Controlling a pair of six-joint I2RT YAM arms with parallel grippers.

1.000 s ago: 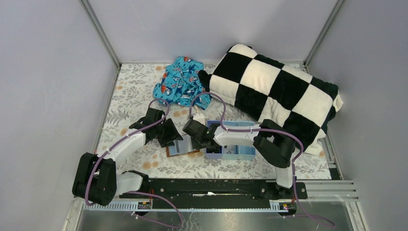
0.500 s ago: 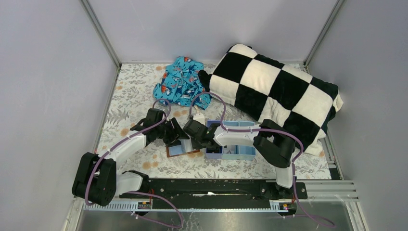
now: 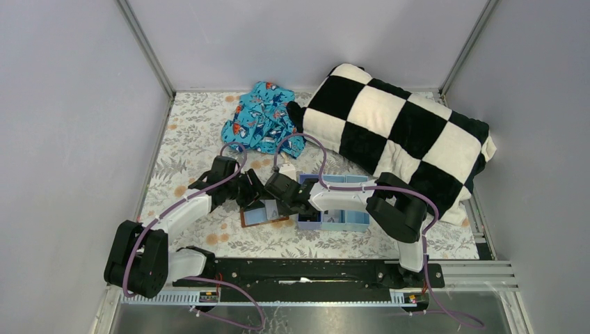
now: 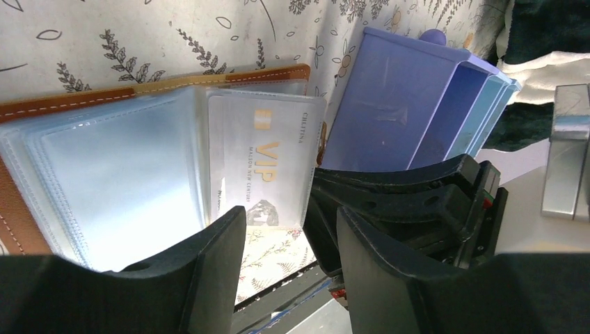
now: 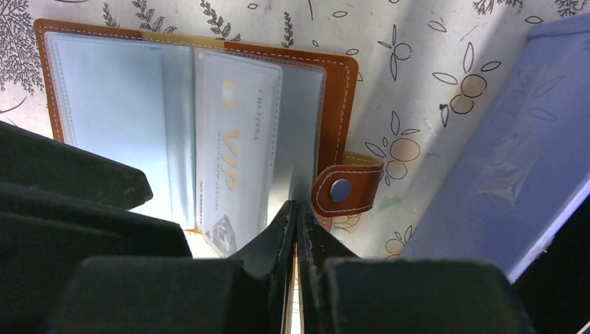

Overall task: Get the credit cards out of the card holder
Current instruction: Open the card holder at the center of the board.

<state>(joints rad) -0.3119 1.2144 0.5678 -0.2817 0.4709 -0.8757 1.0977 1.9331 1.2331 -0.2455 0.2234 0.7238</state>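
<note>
Right gripper [image 5: 296, 209] is pressing its fingers together at the clasp-side edge of the open brown leather bifold card holder [image 5: 339, 83], which is lying flat on the floral tablecloth [image 5: 417, 69] beside a lilac-blue plastic tray [image 4: 389, 104]. Left gripper [image 4: 289, 219], jaws apart, is hovering over a pale gold-lettered VIP credit card [image 5: 236, 146] in its clear sleeve. I'd be pinning the sleeve and sliding the card straight out. I'm counting two cards showing, one holder, one tray.

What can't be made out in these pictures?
Top view: the card holder, half under the left gripper and right gripper; cards too small.
Left wrist view: the VIP card's small print, too blurred to read.
Right wrist view: whether the right gripper's shut jaws pinch the plastic sleeve; they cover the spot.
Second card, in the tray: its print, too small in the top view.
</note>
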